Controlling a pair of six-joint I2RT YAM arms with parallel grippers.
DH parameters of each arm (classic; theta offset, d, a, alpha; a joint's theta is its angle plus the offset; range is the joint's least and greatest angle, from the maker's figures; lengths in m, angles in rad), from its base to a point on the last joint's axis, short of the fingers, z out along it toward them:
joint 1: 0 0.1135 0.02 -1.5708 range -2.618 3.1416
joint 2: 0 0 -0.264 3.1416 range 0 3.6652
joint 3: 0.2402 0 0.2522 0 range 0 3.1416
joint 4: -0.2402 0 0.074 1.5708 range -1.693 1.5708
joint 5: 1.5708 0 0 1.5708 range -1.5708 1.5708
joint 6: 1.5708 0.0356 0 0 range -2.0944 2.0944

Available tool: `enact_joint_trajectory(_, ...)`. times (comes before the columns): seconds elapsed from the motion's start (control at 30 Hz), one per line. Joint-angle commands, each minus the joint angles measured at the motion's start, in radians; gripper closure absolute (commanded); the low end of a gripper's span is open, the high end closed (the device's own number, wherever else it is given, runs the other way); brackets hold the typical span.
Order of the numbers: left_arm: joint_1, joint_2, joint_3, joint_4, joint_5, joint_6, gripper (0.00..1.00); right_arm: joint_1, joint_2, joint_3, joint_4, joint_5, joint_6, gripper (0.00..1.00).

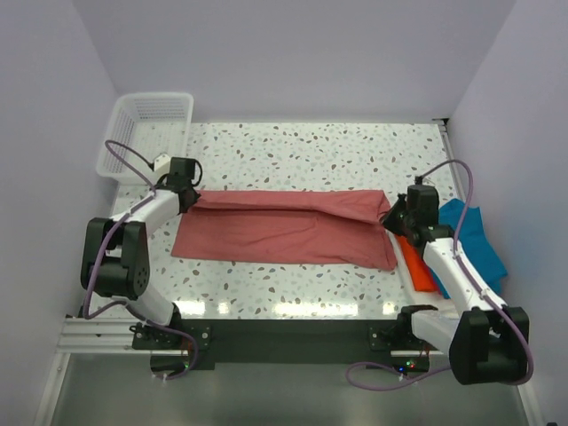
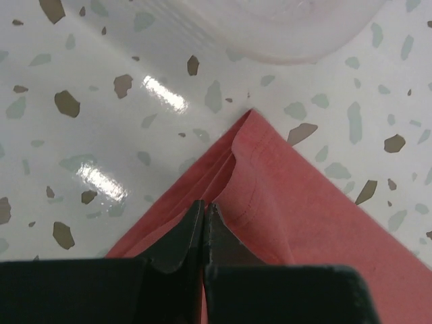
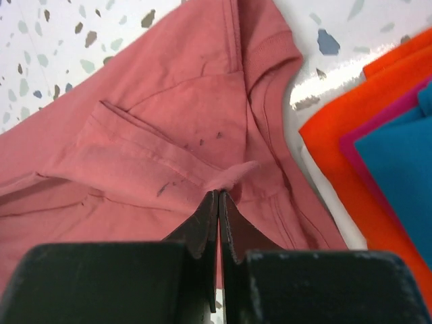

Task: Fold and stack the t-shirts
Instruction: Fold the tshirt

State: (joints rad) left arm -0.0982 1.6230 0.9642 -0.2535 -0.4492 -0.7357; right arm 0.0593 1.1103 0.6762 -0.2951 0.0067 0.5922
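Note:
The salmon-red t-shirt lies folded lengthwise across the table middle. My left gripper is shut on its left corner; in the left wrist view the cloth runs between the closed tips. My right gripper is shut on a pinched fold at the shirt's right end, tips together. The orange t-shirt and the teal-blue t-shirt lie stacked at the right, also in the right wrist view, orange and teal.
A white mesh basket stands at the back left corner, its rim blurred in the left wrist view. A magenta cloth edge shows between the orange and teal shirts. Walls close in on both sides.

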Motion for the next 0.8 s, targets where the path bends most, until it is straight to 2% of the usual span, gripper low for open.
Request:
enact_joint_trajectory(0.0, 0.012, -0.075, -0.070, 0.003, -0.022, -0.063, 1.00, -0.003, -0.078, -0.056, 0.013, -0.005, 0.035, 1.00)
enact_joint_trajectory(0.07, 0.011, -0.112, -0.108, 0.019, -0.023, -0.086, 0.99, -0.003, -0.127, -0.107, 0.016, -0.005, 0.041, 1.00)
enact_joint_trajectory(0.1, 0.011, -0.123, -0.136, 0.020, -0.025, -0.106, 0.93, -0.001, -0.138, -0.121, 0.019, -0.026, 0.047, 0.95)
enact_joint_trajectory(0.13, 0.012, -0.135, -0.149, 0.029, -0.017, -0.111, 0.76, -0.003, -0.150, -0.142, 0.019, -0.037, 0.047, 0.89)
enact_joint_trajectory(0.17, 0.011, -0.156, -0.163, 0.042, -0.011, -0.113, 0.66, -0.003, -0.171, -0.147, 0.017, -0.048, 0.046, 0.68)
enact_joint_trajectory(0.2, 0.011, -0.166, -0.180, 0.051, -0.009, -0.120, 0.58, -0.003, -0.182, -0.150, 0.013, -0.054, 0.037, 0.57)
enact_joint_trajectory(0.23, 0.011, -0.176, -0.188, 0.059, 0.001, -0.119, 0.47, -0.003, -0.191, -0.144, 0.010, -0.062, 0.029, 0.49)
enact_joint_trajectory(0.27, 0.011, -0.201, -0.197, 0.069, 0.007, -0.114, 0.42, -0.003, -0.199, -0.136, 0.011, -0.071, 0.018, 0.37)
enact_joint_trajectory(0.3, 0.011, -0.209, -0.206, 0.080, 0.015, -0.114, 0.39, -0.003, -0.199, -0.126, 0.008, -0.071, 0.000, 0.33)
enact_joint_trajectory(0.37, 0.005, -0.235, -0.211, 0.085, 0.036, -0.114, 0.37, 0.003, -0.176, -0.087, 0.016, -0.085, -0.017, 0.30)
enact_joint_trajectory(0.47, -0.030, -0.268, -0.219, 0.091, 0.035, -0.110, 0.37, 0.068, -0.078, -0.017, 0.052, -0.050, -0.038, 0.32)
enact_joint_trajectory(0.5, -0.043, -0.278, -0.223, 0.097, 0.040, -0.113, 0.37, 0.097, 0.001, 0.008, 0.059, -0.003, -0.054, 0.32)
enact_joint_trajectory(0.53, -0.082, -0.297, -0.235, 0.092, 0.035, -0.119, 0.37, 0.187, 0.084, 0.098, 0.077, 0.053, -0.071, 0.33)
enact_joint_trajectory(0.6, -0.124, -0.313, -0.254, 0.105, 0.049, -0.123, 0.38, 0.232, 0.223, 0.194, 0.085, 0.085, -0.089, 0.35)
enact_joint_trajectory(0.77, -0.178, -0.386, -0.315, 0.115, 0.063, -0.123, 0.38, 0.254, 0.433, 0.341, 0.096, 0.128, -0.110, 0.36)
